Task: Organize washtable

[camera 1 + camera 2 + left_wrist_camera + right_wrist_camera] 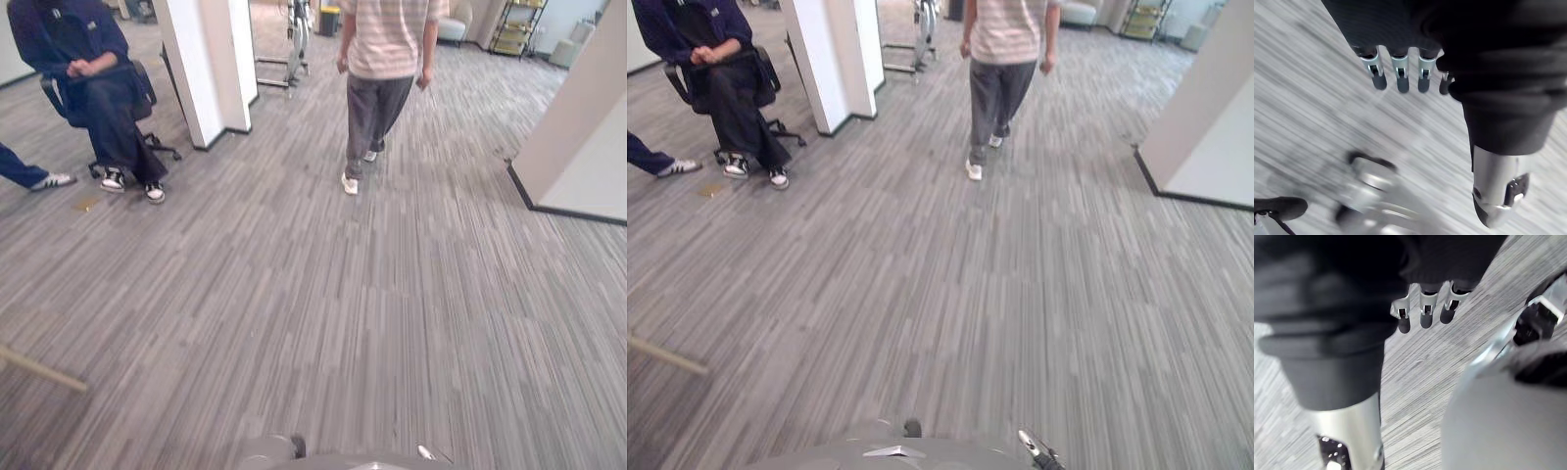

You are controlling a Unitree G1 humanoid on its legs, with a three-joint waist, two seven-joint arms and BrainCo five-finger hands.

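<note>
The two eye views look out from the robot's head, down and forward over the grey floor (294, 313). They sit side by side, so both see the same things. A walking person (384, 69) is far ahead and a seated person (710, 59) is far off on the left. A white pillar (206, 69) stands between them, and a white wall (1205, 117) is on the right. The left wrist view looks along the left hand (1399, 73) from very close, down at the floor. The right wrist view does the same past the right hand (1426, 313).
</note>
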